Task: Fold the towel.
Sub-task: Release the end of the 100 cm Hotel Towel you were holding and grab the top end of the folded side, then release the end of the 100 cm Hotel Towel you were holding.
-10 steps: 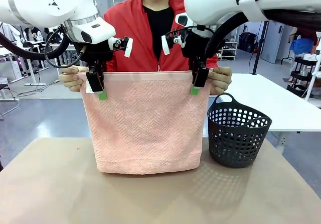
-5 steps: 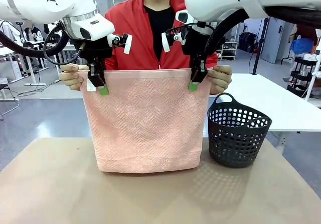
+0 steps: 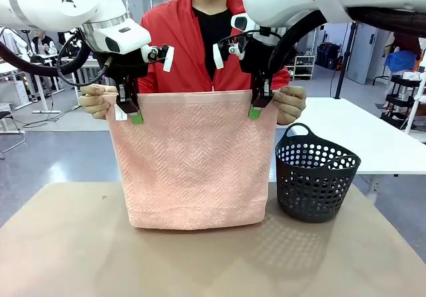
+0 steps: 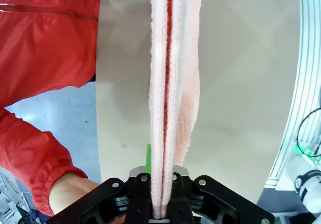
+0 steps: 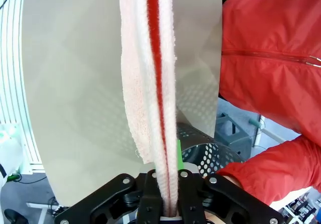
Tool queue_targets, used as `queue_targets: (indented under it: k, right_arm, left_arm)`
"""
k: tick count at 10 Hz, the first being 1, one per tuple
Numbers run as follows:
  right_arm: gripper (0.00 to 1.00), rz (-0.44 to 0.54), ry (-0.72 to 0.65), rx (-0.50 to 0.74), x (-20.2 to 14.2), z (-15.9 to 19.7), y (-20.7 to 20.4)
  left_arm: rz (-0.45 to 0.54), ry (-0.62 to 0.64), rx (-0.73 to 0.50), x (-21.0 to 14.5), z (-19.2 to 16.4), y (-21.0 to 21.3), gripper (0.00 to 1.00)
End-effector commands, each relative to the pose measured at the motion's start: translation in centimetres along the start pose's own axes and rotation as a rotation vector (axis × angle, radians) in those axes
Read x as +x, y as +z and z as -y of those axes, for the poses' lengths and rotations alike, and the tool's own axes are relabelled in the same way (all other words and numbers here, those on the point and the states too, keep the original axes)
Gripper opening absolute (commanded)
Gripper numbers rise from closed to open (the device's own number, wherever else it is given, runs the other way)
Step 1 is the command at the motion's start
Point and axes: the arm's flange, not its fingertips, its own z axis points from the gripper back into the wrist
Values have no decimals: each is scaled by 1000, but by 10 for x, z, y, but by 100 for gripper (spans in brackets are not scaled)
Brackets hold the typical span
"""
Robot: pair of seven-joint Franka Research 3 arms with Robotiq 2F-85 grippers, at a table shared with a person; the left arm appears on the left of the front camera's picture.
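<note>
At the left, a person's hand [image 3: 95, 102] pinches one top corner of the towel [image 3: 193, 167]. Just inside it the left gripper [image 3: 132, 112] is clamped narrow on the hem band; in the left wrist view its jaws press flat on the doubled layers. The towel hangs upright between robot and person, with its top edge level and its bottom fold hanging just above the table [image 3: 66, 250]. Further right, the right gripper [image 3: 255, 108] is likewise closed tight on the hem near the other top corner, with the person's other hand [image 3: 291, 104] just outside it. A dark basket [image 3: 316, 177] stands beside the towel at the right. The cloth looks soft, light and limp. It drapes straight under its own weight and should sag wherever it is unsupported, so both top corners need holding together. The terry pile should grip well against the pads, and the flat hem band looks like the firmest place to hold.
</note>
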Motion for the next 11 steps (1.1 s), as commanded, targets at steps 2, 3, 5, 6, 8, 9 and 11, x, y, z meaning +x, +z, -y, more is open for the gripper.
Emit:
queue_targets:
  k: [2,3,5,6,8,9,11]
  right_arm:
    - [0,-1,8,-4,1,-2,2]
    - [0,-1,8,-4,1,-2,2]
    - [0,-1,8,-4,1,-2,2]
    - [0,-1,8,-4,1,-2,2]
    - [0,-1,8,-4,1,-2,2]
    - [0,-1,8,-4,1,-2,2]
    - [0,-1,8,-4,1,-2,2]
  left_arm:
    - [1,-2,2,1,1,1,0]
    - [1,-2,2,1,1,1,0]
    - [1,-2,2,1,1,1,0]
    - [1,-2,2,1,1,1,0]
    - [1,-2,2,1,1,1,0]
    - [1,-2,2,1,1,1,0]
    - [1,-2,2,1,1,1,0]
